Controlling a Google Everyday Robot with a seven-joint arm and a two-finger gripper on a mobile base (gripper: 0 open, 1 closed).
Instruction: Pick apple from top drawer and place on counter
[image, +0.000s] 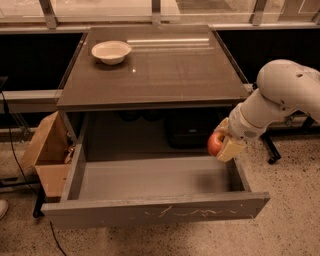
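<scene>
The red apple (215, 144) is held in my gripper (223, 143), which is shut on it. The gripper hangs above the right rear part of the open top drawer (150, 180), clear of the drawer floor and below the counter's front edge. The white arm reaches in from the right. The drawer is pulled out, with a plain grey interior and a scratched front panel (160, 212). The counter (160, 65) is the glossy brown tabletop above it.
A white bowl (111, 51) sits at the counter's back left. A brown cardboard box (47, 152) stands to the left of the drawer. Dark objects sit under the counter behind the drawer. A black stand leg is on the floor at right.
</scene>
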